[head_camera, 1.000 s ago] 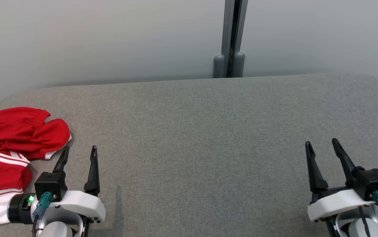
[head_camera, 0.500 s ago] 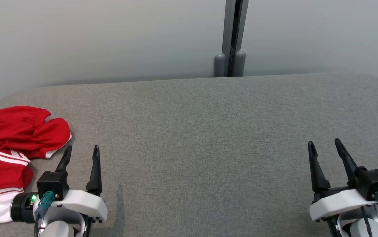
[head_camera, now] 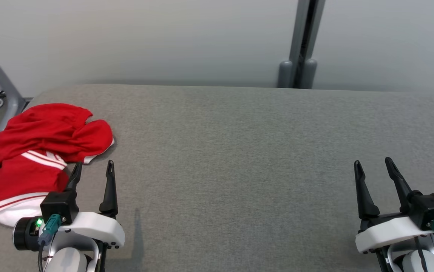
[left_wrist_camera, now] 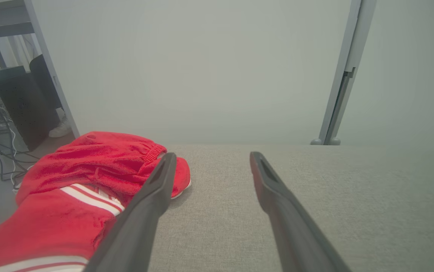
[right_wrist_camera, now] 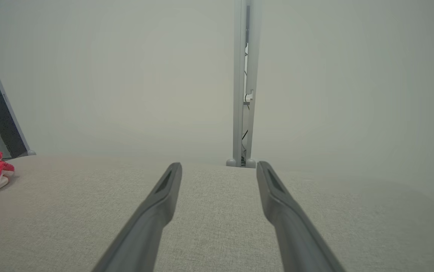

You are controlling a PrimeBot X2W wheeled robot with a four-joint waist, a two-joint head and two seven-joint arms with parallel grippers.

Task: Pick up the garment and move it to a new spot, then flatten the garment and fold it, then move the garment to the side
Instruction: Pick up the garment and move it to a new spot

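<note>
The left gripper (head_camera: 94, 163) is held well above the near left of the grey table (head_camera: 239, 143). Its fingers are spread wide and empty, pointing away from the robot toward the wall. Its outer fingertip is just beside the red garment (head_camera: 43, 151), which lies crumpled with its white stripes showing at the table's left end. The right gripper (head_camera: 372, 161) holds the same pose at the near right, also wide and empty, well apart from the garment.
</note>
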